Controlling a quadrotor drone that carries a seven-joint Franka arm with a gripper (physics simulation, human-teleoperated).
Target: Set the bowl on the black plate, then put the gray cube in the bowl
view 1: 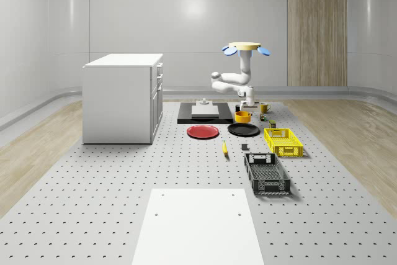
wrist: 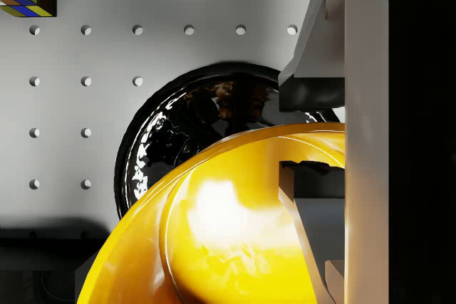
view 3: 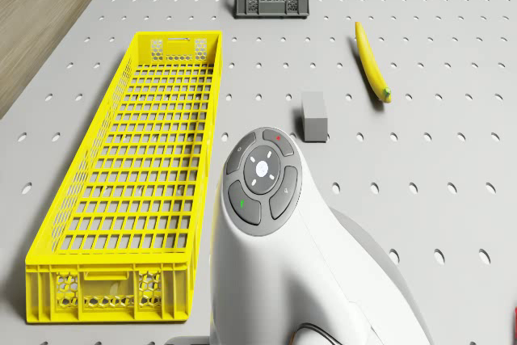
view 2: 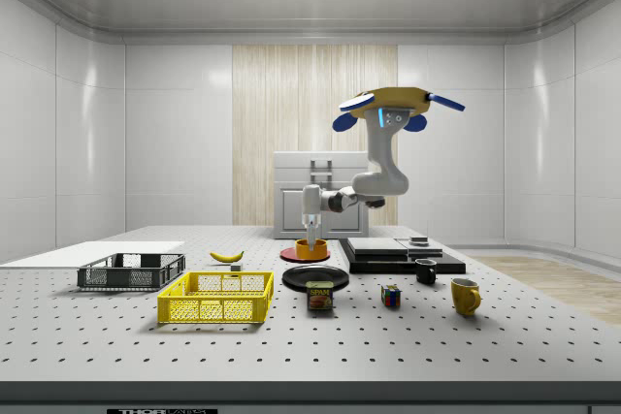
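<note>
In the whole-scene view, the black plate [view 1: 243, 130] lay right of the red plate [view 1: 203, 131], with the yellow bowl [view 1: 242, 116] just behind it, off the plate. The drone [view 1: 246, 48] hovered above them, its gripper [view 1: 246, 108] clenched on the bowl's rim. Farther right stood the yellow basket [view 1: 283, 141]. The gray cube [view 3: 314, 115] rested on the table between basket and banana [view 3: 371, 63].

The drone [view 2: 398, 102] is showing a flat tan-yellow body with blue rotor discs around its rim and a lit blue mark underneath. The arm [view 2: 374, 176] is wearing glossy white shells, its wrist carrying a gray round button pad [view 3: 262, 177] with red and green dots. The fingers [wrist: 313, 90] are looking dark gray and blocky.
</note>
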